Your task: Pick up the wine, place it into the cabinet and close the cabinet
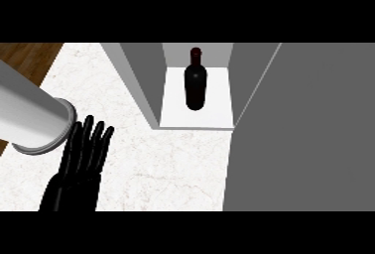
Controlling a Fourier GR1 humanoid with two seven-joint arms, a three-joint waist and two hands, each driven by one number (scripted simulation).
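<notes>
Head view: wine bottle already upright inside the open cabinet, at twelve o'clock.
Left hand flat at eight o'clock, fingers straight, holding nothing; right unseen. Swing the grey door shut smoothly, clear of the bottle.

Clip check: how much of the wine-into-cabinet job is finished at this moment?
Done: the dark glass wine bottle stands upright on the white shelf inside the grey cabinet. In hand: nothing; the left hand is open over the white marble counter. Left: the large grey cabinet door looks open and needs closing. The right hand isn't visible.
</notes>
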